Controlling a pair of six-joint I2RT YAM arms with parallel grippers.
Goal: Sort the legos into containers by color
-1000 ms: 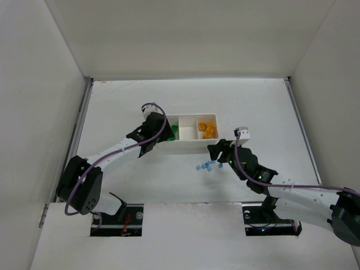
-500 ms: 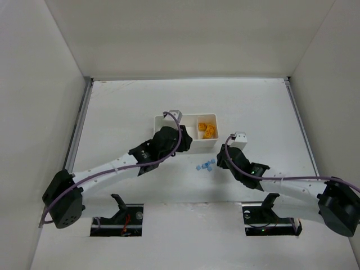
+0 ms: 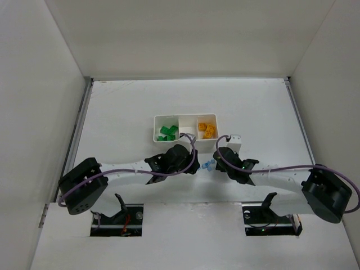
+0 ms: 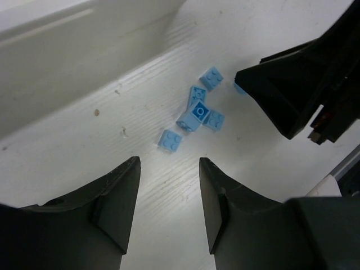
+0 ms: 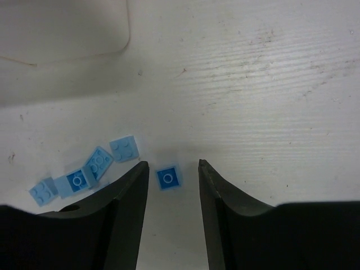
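A robot lab cell, this: plain white panels (image 3: pixel 39 84) wall in a white table (image 3: pixel 253 107) left, right and far, with left arm (image 3: pixel 124 171) and right arm (image 3: pixel 281 177), purple-cabled, bolted along the near edge

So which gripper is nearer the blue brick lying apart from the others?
Right. The right gripper straddles that brick with open jaws; the left gripper sits beyond the other blue bricks, which lie between.

bright even light, faint soft shadows, close foreground slightly blurred
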